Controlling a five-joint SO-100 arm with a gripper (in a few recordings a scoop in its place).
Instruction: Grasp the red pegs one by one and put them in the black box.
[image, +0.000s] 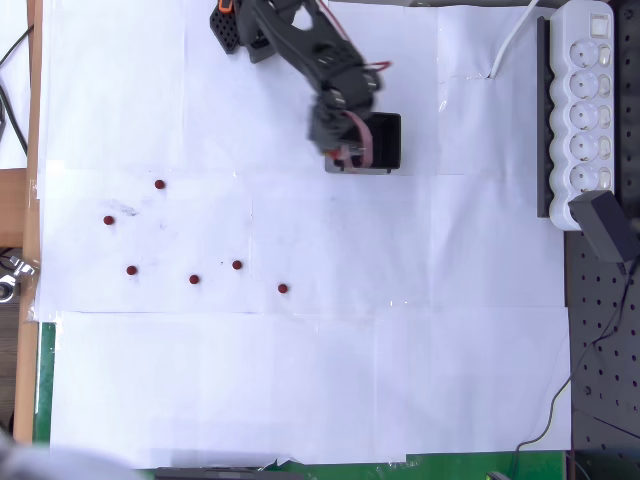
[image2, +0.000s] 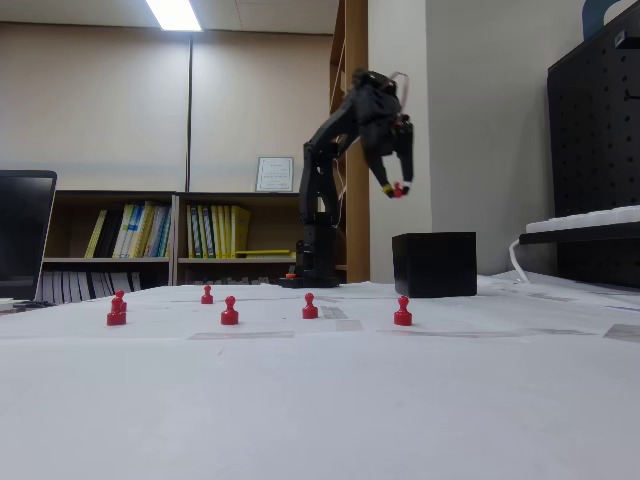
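**Carrying a peg over the box: six pegs left on the sheet**

Still moving in over the black box (image2: 434, 264), the gripper (image2: 396, 189) is closed on one red peg (image2: 398, 188), as the fixed view shows; the peg sits between the fingertips, well clear of the box rim; in the overhead view the gripper (image: 350, 155) overlaps the left part of the black box (image: 388, 140), so release looks close but is not yet done.

Progress, as a judgement: six red pegs (image: 194, 279) stand loose on the white paper sheet (image: 300, 380), spread across its left half and well apart from the box; a seventh is in the grip; the box interior cannot be read in either view, so the number already delivered cannot be confirmed. Remaining work: drop the held peg, then six further fetches.

Writing and labels: none legible; a framed notice (image2: 274, 174) stands on the bookshelf (image2: 120, 235) behind, its text too small to read; book spines show colour only; the white power strip (image: 584, 100) at the right edge bears no readable marking.
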